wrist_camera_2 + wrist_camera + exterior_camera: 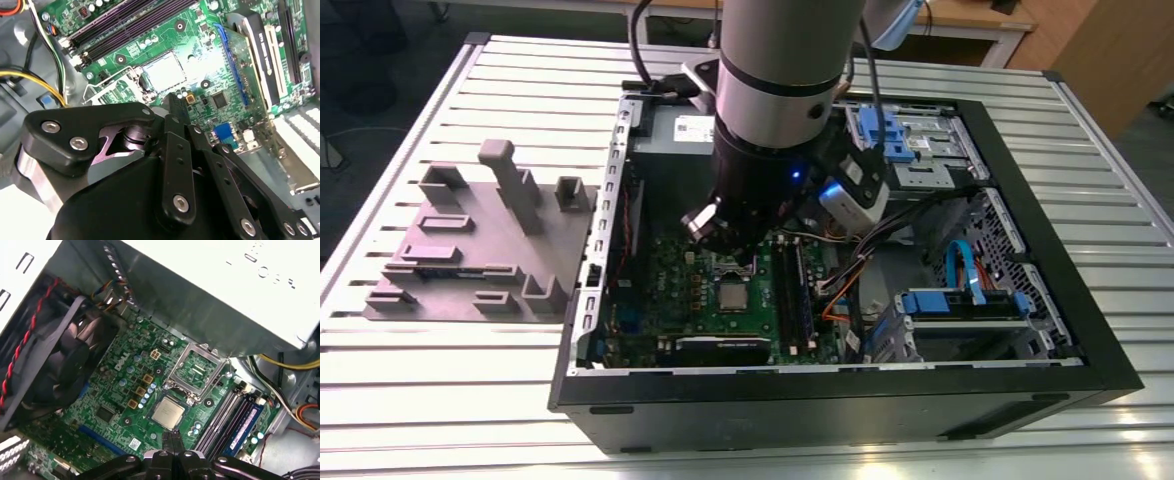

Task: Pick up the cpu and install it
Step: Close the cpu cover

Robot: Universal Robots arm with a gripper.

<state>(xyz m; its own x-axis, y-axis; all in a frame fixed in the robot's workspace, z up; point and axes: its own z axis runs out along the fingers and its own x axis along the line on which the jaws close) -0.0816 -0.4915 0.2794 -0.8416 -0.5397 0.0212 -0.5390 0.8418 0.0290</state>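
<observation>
The cpu (pixel 167 412) is a thin, stiff, light chip with a delicate underside, best held by two opposite edges, judging by its look. It lies flat in the socket of the green motherboard (pixel 120 390), just beyond the fingertips. The gripper (pixel 174 436) hovers above it with fingers pressed together, holding nothing, beside the raised socket frame (pixel 195 369).

— What colours inside the case?

— The board (pixel 125 390) is green with tiny gold and silver specks; the cpu (pixel 168 412) is silvery-grey with a paler rim. The pincer (pixel 172 452) is black.

— And around it?

— The fan (pixel 65 360) is black, with a twisted red-and-black wire (pixel 25 342). The case (pixel 854 400) is black outside, the block (pixel 467 250) plain grey, the bench (pixel 454 380) pale silver with ribbed stripes.
</observation>
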